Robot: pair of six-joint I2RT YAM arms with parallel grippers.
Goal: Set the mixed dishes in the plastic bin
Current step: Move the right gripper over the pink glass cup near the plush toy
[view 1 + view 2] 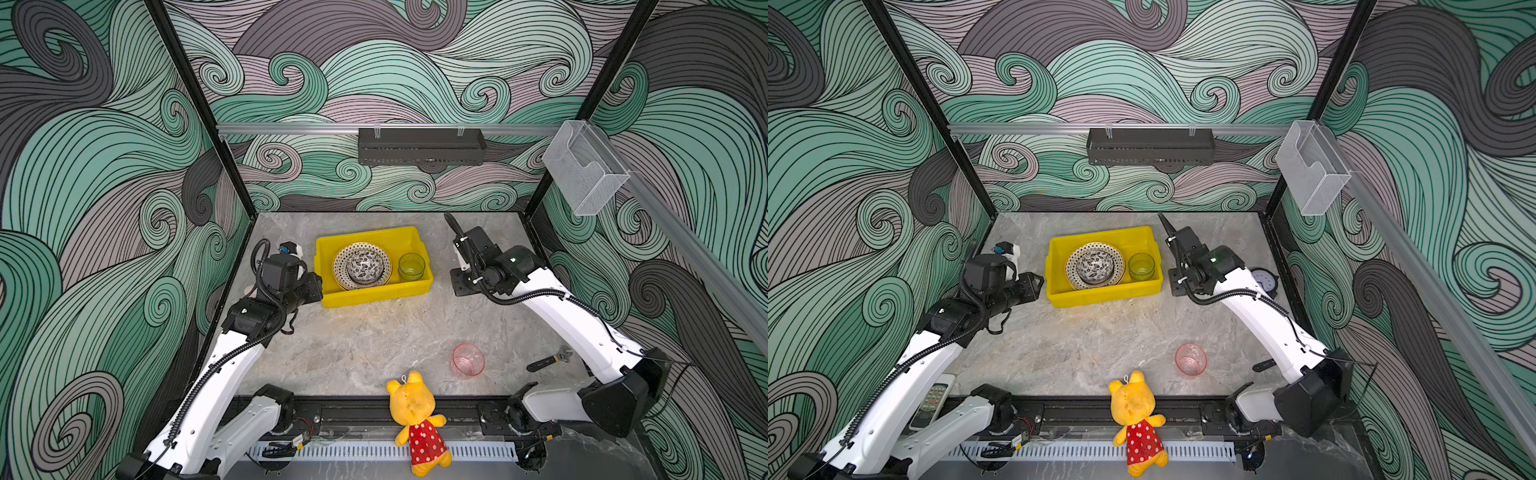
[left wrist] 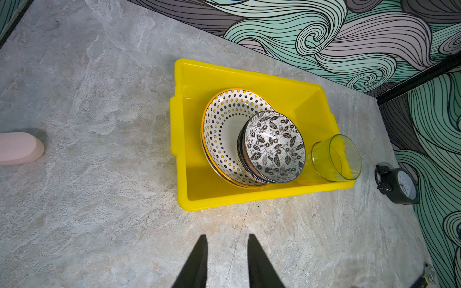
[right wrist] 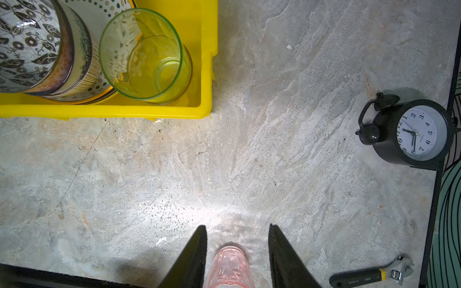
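Your yellow bin sits on the grey table toward the back, between the two arms. Inside it, the dotted plate lies flat at the bin's left and middle. The black-and-white leafy bowl tops a nest of bowls standing on that plate. The green cup stands upright in the bin's right end, just beside the bowls.

One dish is outside the bin: the pink cup stands on the table near the front edge, well apart from the bin and both arms.

Your left gripper is above bare table beside the bin's left end, its fingers narrowly parted with nothing between them. Your right gripper is off the bin's right end, its fingers moderately apart and gripping nothing. The pink cup shows through their gap in the right wrist view, but both top views place it far from them.

Other items noted: a black clock by the right wall, a wrench near it, and a yellow bear at the front edge.
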